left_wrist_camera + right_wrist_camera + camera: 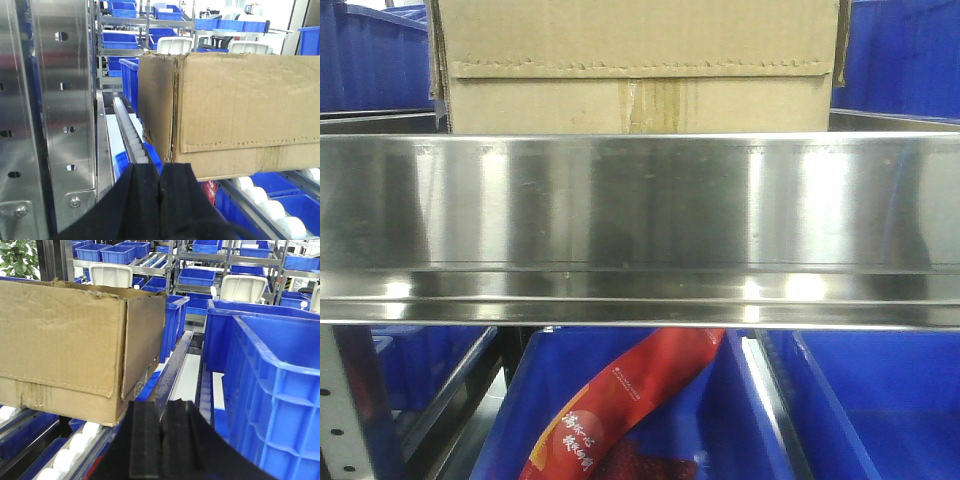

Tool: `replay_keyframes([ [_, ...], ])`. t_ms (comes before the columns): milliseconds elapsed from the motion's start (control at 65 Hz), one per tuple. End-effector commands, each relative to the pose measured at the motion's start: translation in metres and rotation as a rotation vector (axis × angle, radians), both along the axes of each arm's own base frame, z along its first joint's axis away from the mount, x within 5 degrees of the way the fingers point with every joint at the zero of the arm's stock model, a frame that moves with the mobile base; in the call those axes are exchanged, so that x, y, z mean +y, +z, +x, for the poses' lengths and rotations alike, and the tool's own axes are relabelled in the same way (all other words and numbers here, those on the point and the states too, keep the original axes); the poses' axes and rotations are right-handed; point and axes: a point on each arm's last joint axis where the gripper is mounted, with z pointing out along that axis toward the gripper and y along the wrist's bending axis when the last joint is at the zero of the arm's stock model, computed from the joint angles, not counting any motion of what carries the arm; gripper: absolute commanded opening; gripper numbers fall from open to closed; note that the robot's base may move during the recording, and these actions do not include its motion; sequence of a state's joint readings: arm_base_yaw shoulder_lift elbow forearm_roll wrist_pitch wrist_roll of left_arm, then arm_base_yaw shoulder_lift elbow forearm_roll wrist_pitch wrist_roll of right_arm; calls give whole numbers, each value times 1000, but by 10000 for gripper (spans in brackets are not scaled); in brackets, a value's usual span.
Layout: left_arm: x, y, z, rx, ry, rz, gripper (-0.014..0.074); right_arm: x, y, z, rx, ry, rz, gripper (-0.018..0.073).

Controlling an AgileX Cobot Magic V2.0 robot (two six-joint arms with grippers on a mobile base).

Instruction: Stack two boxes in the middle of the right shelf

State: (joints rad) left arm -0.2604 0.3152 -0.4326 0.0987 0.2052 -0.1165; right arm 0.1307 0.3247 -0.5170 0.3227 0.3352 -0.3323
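Note:
A large tan cardboard box (638,65) stands on the steel shelf (640,215) behind its shiny front lip, with a jagged flap edge and tape stripes low on its face. Only this one box shows. In the left wrist view the box (235,110) fills the right side, resting on white rollers. My left gripper (160,172) is shut and empty, just below the box's near left corner. In the right wrist view the box (70,345) sits at the left. My right gripper (162,407) is shut with nothing in it, just right of the box's near right corner.
A big blue bin (270,390) stands close on the right of the right gripper. A perforated steel upright (65,110) rises left of the left gripper. Below the shelf lie blue bins (650,420) holding a red packet (620,410). White roller tracks (65,450) run under the box.

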Motion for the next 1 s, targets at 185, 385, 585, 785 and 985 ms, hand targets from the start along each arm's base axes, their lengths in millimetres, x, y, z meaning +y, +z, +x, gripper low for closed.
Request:
replay_keyframes([
  [185, 0, 2, -1, -23, 2, 0, -111, -2, 2, -1, -34, -18, -13, -154],
  [385, 0, 2, -1, -23, 2, 0, -111, -2, 2, -1, -34, -18, -13, -154],
  [585, 5, -2, -3, -20, 60, -25, -111, -2, 2, -1, -34, -18, -13, -154],
  [785, 14, -33, -14, -81, 180, -60, -111, -2, 2, -1, -34, -18, -13, -154],
  [985, 17, -86, -19, -159, 226, -66, -111, -2, 2, -1, -34, -18, -13, -154],
])
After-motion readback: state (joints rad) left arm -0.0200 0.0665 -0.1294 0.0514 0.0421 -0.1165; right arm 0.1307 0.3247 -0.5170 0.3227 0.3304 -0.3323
